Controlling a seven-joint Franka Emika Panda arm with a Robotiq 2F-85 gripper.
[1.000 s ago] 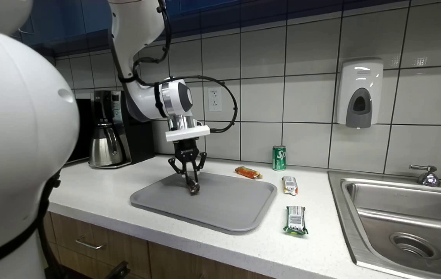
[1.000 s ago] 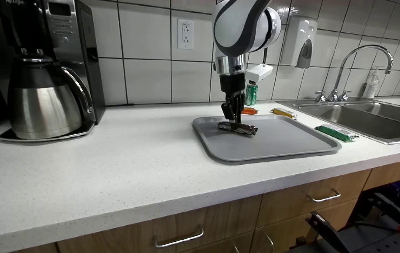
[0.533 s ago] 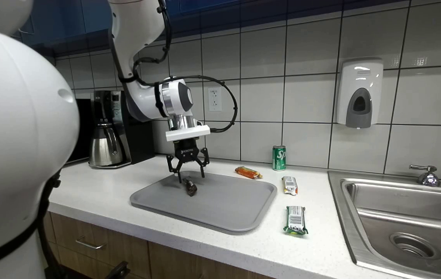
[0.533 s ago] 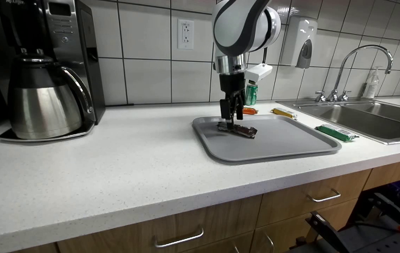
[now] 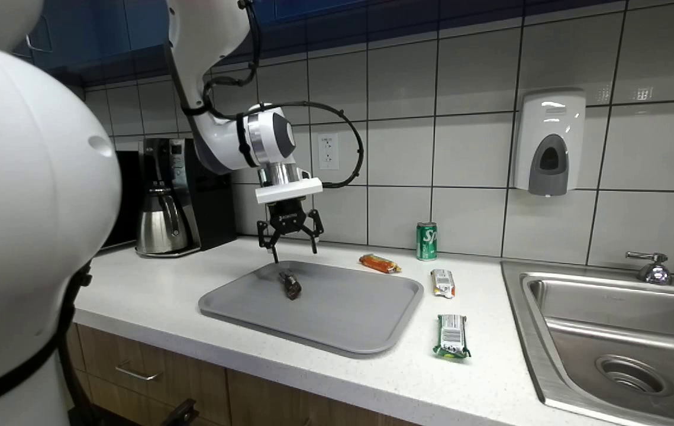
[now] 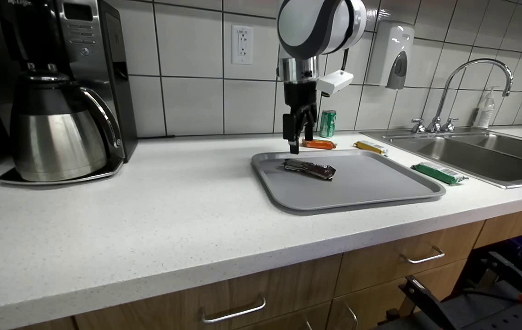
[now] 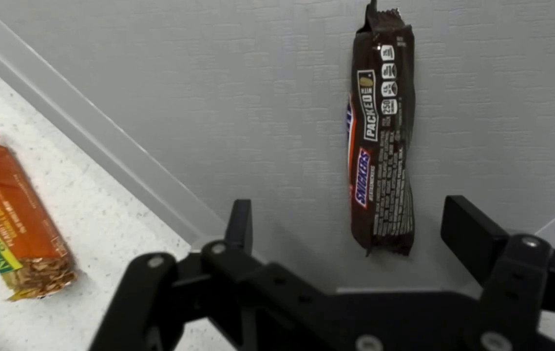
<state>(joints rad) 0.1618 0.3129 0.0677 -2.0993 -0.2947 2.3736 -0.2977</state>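
- As your tool (image 5: 295,256) hangs above the gray tray (image 5: 348,319), its fingers (image 7: 474,239) stand spread wide apart.
- Below them, your Snickers bar (image 7: 385,141) lies untouched on that tray.
- Beside the tray on your desk (image 6: 151,215) lies a Nature Valley Crunchy bar (image 7: 21,214).

The Snickers bar (image 7: 384,161) is dark brown, the tray (image 7: 209,112) grey, the fingers (image 7: 474,239) black, the counter (image 6: 151,220) speckled white.

In both exterior views, an oblong brown-wrapped bar (image 6: 310,168) is lying on a rectangular gray tray (image 6: 361,185), left of a rectangular steel sink (image 6: 467,158).
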